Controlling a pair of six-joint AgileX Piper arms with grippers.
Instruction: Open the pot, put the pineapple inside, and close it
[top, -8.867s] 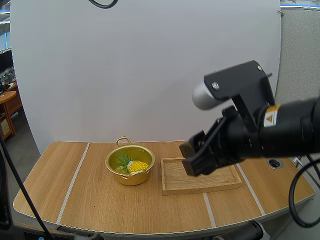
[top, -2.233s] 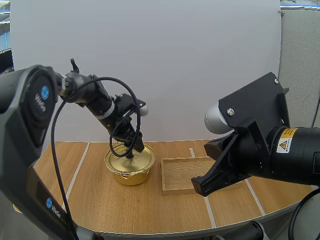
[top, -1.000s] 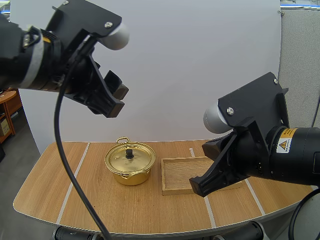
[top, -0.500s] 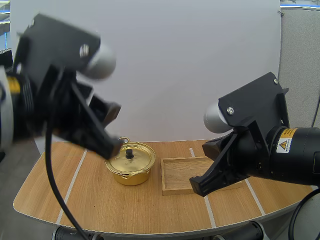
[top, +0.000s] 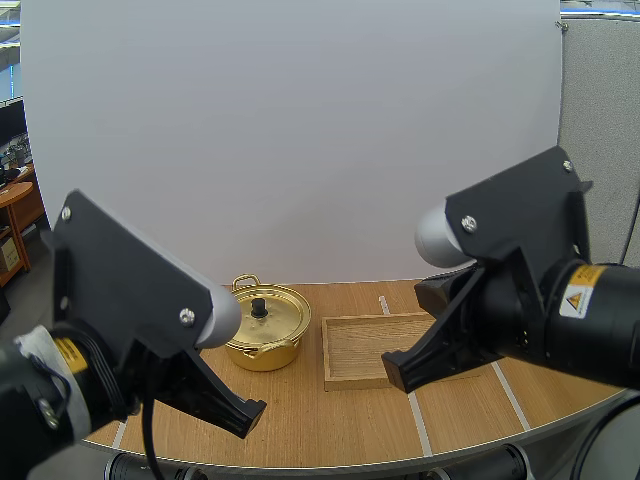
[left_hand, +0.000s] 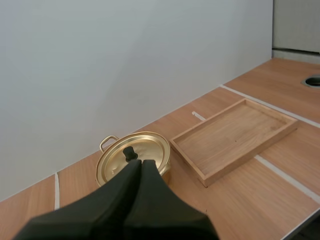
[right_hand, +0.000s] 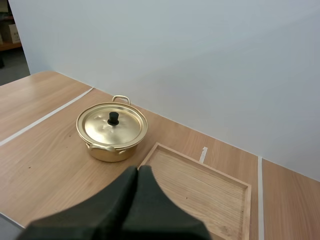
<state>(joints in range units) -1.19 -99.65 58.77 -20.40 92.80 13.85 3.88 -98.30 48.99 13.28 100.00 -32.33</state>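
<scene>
Overhead, the gold pot (top: 262, 352) sits on the table (top: 330, 430) just beside the wooden tray (top: 372, 350), lid (top: 278, 303) on; I judge it thin, light, stiff, slick metal, so the lid's black knob (top: 259, 308) is the sure hold. From my left wrist, my left gripper (left_hand: 141, 163) is pressed together on nothing, well back from the pot, knob straight beyond the tips. From my right wrist, my right gripper (right_hand: 137, 169) is likewise closed and empty, tray just beyond it, pot farther off beside the tray.
</scene>
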